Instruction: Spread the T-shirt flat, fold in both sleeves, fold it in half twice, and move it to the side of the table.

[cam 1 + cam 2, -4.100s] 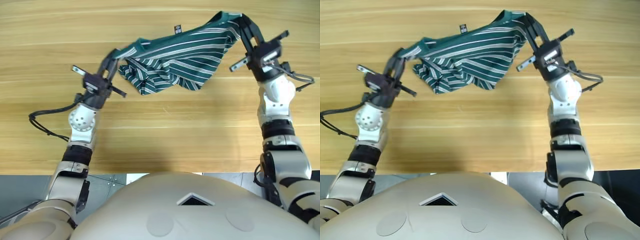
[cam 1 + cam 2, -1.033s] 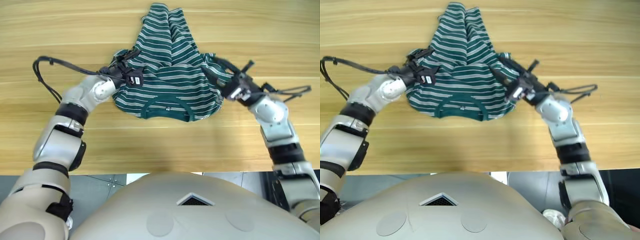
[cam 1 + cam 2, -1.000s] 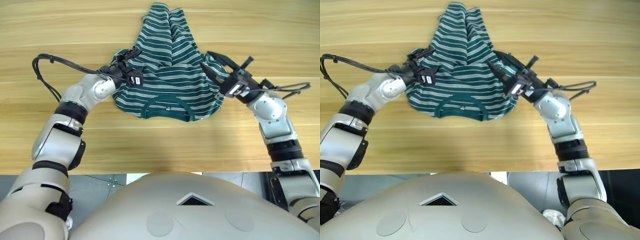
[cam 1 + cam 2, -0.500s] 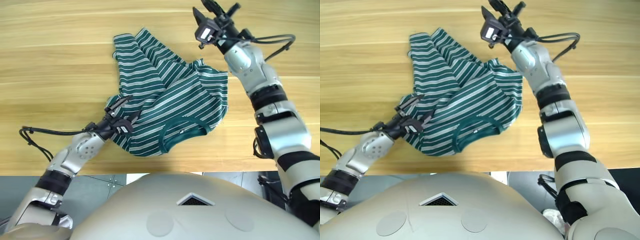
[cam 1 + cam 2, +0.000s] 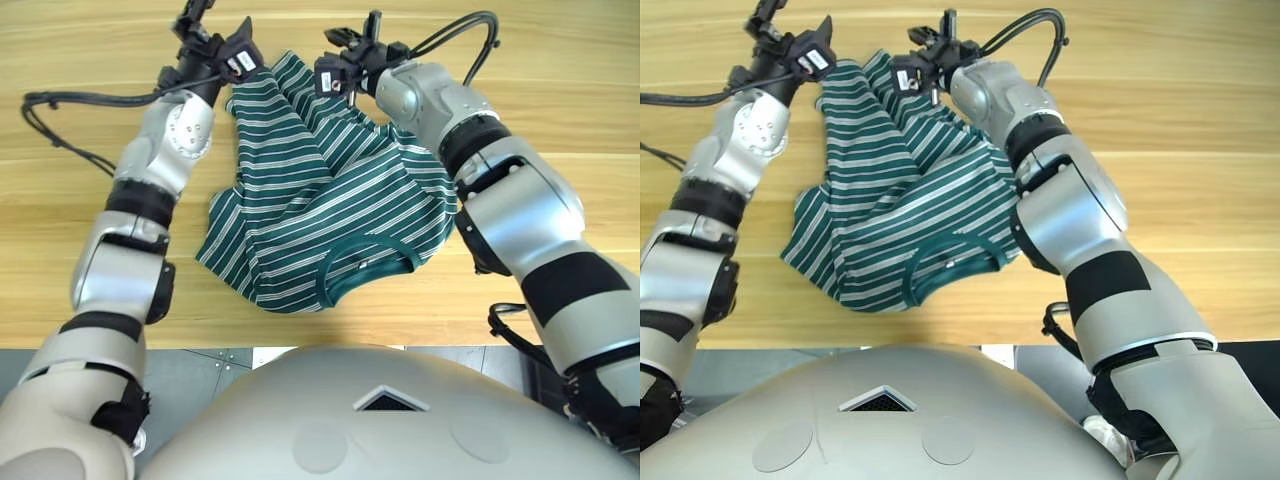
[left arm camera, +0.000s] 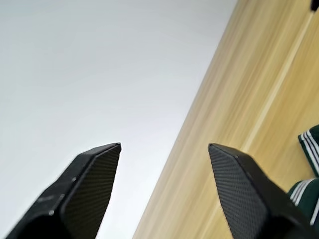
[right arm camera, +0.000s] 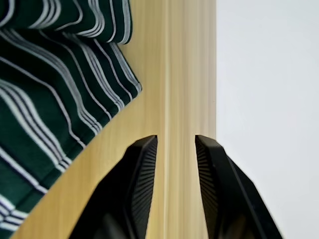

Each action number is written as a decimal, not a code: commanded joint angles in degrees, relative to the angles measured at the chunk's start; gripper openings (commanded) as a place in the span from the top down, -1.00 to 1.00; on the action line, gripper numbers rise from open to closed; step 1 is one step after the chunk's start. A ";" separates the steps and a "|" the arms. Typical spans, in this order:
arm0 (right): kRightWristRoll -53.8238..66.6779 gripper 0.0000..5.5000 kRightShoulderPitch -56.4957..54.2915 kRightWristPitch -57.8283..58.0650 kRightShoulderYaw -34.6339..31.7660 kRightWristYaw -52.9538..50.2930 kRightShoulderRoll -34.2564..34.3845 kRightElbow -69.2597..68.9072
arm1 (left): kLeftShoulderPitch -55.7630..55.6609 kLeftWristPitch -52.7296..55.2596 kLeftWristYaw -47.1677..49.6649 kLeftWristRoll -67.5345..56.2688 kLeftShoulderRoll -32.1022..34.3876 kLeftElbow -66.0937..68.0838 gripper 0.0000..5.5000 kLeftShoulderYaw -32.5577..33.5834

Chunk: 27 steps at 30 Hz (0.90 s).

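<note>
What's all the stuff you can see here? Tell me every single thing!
green and white striped T-shirt: one, dark green with white stripes, lying rumpled on the table, collar toward the robot.
light wooden table: one, pale brown, under the shirt.
grey floor: one strip, grey, past the table's near edge.
left gripper: one, black, open, over the table by the shirt's far end.
right gripper: one, black, open, beside the shirt's far end, holding nothing.

Bright, even light washes the table (image 5: 590, 90), with soft, faint shadows.
</note>
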 commanded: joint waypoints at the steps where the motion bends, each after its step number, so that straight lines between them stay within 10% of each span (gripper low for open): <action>1: -0.63 0.49 4.52 3.60 1.40 3.05 1.17 1.53 | -5.58 0.73 4.00 3.06 -4.29 11.68 -0.19 -4.06; 27: 6.66 0.49 10.17 8.88 -5.35 0.89 -4.39 1.20 | 13.34 0.46 10.02 2.61 1.25 9.55 -0.19 -8.21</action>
